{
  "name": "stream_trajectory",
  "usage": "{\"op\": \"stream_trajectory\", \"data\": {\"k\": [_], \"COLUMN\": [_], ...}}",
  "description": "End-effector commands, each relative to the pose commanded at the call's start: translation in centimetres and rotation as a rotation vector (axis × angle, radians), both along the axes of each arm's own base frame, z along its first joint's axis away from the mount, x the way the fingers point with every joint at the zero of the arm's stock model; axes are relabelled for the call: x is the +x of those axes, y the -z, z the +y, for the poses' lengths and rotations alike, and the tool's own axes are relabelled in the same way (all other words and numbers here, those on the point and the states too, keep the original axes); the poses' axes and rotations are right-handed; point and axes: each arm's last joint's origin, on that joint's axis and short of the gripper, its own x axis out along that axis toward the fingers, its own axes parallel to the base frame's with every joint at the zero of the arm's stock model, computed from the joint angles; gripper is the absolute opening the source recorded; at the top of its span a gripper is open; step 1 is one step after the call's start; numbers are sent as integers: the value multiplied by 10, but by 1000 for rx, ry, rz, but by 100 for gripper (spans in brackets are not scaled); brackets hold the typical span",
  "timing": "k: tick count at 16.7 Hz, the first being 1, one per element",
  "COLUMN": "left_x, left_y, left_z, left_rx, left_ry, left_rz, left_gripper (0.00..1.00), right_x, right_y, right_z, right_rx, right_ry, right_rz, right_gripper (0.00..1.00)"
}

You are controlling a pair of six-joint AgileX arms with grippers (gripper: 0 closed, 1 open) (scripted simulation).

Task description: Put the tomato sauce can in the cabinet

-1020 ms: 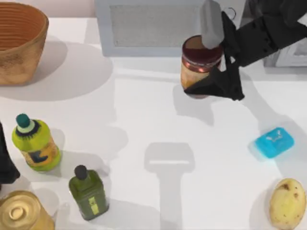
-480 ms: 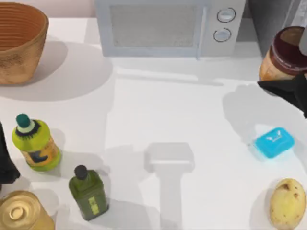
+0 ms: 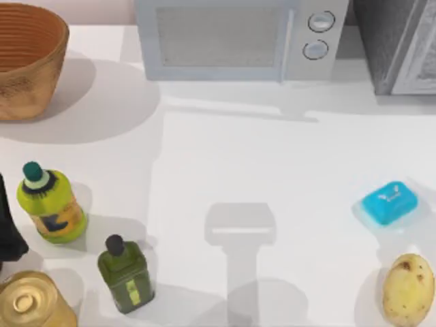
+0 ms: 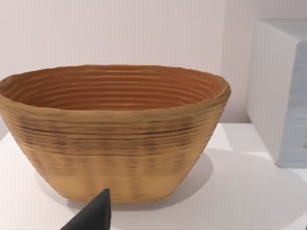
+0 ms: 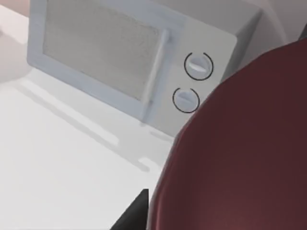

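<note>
The tomato sauce can [image 5: 240, 143] looms close in the right wrist view, its dark maroon top toward the camera. My right gripper [image 5: 225, 215] is shut on it, and one dark finger [image 5: 135, 214] shows at the can's side. The cabinet [image 3: 398, 44], a dark grey textured box with a lighter framed door panel, stands at the back right corner of the table in the top view. My left arm [image 3: 7, 231] is parked at the table's left edge, facing the woven basket [image 4: 115, 129].
A light grey two-knobbed microwave [image 3: 238, 37] stands at the back, left of the cabinet. A basket [image 3: 27, 58] sits back left. Front left hold a yellow-green bottle [image 3: 51, 204], a dark green bottle [image 3: 124, 272] and a gold tin [image 3: 30, 303]. A blue soap [image 3: 388, 202] and a potato [image 3: 407, 289] lie at right.
My right arm carried the can from in front of the microwave rightward toward the cabinet, then out of the top view. The left arm has not moved.
</note>
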Motion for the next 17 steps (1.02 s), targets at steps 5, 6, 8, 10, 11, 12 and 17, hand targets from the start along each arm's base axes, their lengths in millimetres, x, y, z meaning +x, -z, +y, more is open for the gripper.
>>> {"op": "stream_trajectory", "data": {"k": [5, 6, 8, 10, 11, 12, 17], "left_x": [0, 0, 0, 0, 0, 0, 0], "left_y": [0, 0, 0, 0, 0, 0, 0], "left_z": [0, 0, 0, 0, 0, 0, 0], "left_rx": [0, 0, 0, 0, 0, 0, 0], "left_ry": [0, 0, 0, 0, 0, 0, 0], "left_rz": [0, 0, 0, 0, 0, 0, 0], "left_gripper": [100, 100, 100, 100, 100, 100, 100], "right_x": [-14, -14, -14, -14, -14, -14, -13], "right_y": [57, 64, 73, 75, 75, 75, 61], "right_z": [-13, -15, -18, -18, -18, -18, -17], "right_rx": [218, 250, 290, 296, 296, 296, 293], "right_ry": [295, 337, 389, 397, 397, 397, 398], "right_rz": [-110, -123, -135, -136, -136, -136, -111], "right_gripper": [0, 0, 0, 0, 0, 0, 0]}}
